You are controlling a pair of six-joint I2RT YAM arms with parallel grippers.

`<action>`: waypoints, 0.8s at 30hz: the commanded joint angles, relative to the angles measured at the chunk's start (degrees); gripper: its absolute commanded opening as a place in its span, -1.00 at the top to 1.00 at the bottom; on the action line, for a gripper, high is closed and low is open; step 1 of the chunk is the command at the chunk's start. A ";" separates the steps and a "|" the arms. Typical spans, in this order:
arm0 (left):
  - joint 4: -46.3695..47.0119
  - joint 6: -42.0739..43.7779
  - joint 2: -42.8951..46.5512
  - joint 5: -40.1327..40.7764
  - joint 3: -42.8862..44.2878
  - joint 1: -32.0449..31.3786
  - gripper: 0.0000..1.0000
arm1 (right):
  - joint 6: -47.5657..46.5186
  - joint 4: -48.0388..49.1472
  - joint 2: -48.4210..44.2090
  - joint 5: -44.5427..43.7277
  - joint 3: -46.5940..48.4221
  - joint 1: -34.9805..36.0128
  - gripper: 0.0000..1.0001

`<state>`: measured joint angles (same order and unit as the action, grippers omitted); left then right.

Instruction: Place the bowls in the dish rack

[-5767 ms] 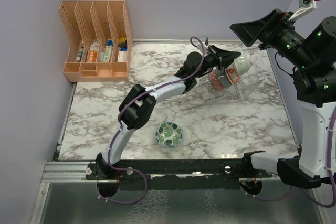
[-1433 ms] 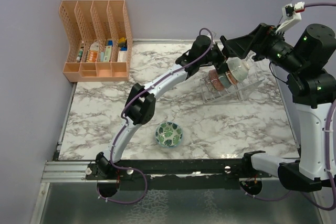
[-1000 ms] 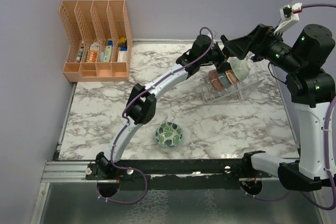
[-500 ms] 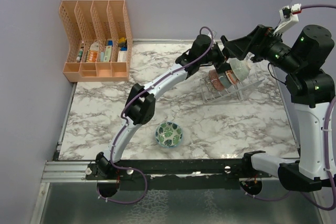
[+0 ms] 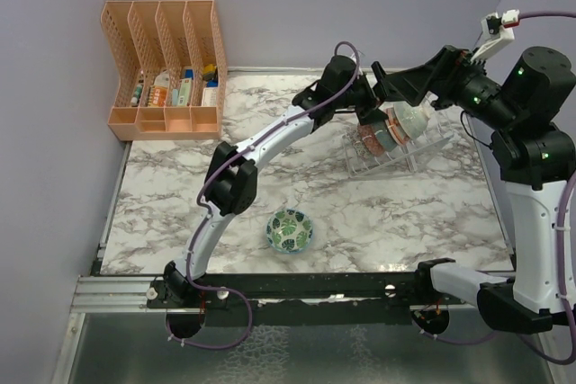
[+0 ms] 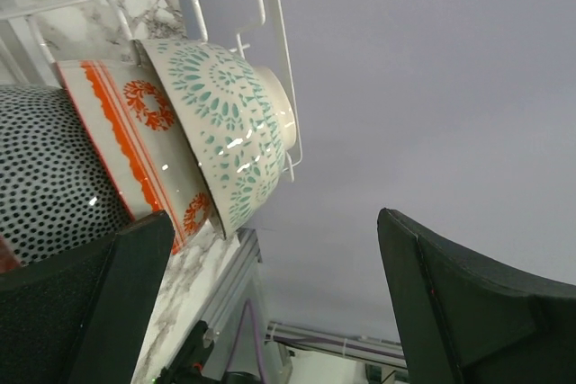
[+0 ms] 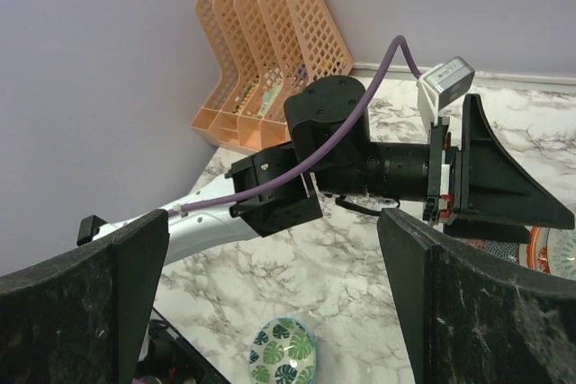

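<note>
A green-blue leaf-print bowl (image 5: 290,229) sits upright on the marble near the front, also in the right wrist view (image 7: 282,350). The clear dish rack (image 5: 423,152) at back right holds several bowls on edge (image 5: 389,130). The left wrist view shows a white one with a teal pattern (image 6: 229,123), an orange-red one (image 6: 135,146) and a dark speckled one (image 6: 45,177) against the rack's wire (image 6: 270,42). My left gripper (image 5: 371,107) (image 6: 274,312) hangs open and empty just left of them. My right gripper (image 5: 400,85) (image 7: 274,294) hovers open and empty above the rack.
An orange file organiser (image 5: 166,69) with small items stands at the back left corner. Purple walls close in the back and both sides. The left arm (image 5: 236,184) stretches diagonally across the table. A black rail (image 5: 306,287) runs along the front edge.
My left wrist has drawn a little to the left and back from the racked bowls. The right arm has come down a little, and the bowls have stayed put.
</note>
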<state>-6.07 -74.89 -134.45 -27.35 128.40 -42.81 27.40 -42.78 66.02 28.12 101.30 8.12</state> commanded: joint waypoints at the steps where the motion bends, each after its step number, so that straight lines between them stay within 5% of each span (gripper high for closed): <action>1: -4.88 5.67 6.40 2.77 -0.75 0.82 -0.98 | 0.72 2.00 -1.35 0.36 -0.65 -0.40 -0.99; 8: -8.40 16.37 17.39 5.68 -11.11 1.50 -0.98 | 0.92 1.64 -1.06 -0.26 1.66 -0.41 -0.99; 17: -11.70 29.72 40.77 11.45 -41.00 1.84 -0.87 | 2.58 1.83 0.61 -2.35 9.01 -0.39 -0.99; 24: -25.94 41.06 49.60 22.38 -51.80 -7.45 -0.76 | 5.10 2.06 3.26 -1.43 12.55 -0.39 -0.99</action>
<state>-22.11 -42.37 -88.12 -13.13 80.68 -44.21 30.52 -41.63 67.83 27.38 112.51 8.12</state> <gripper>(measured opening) 0.888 0.997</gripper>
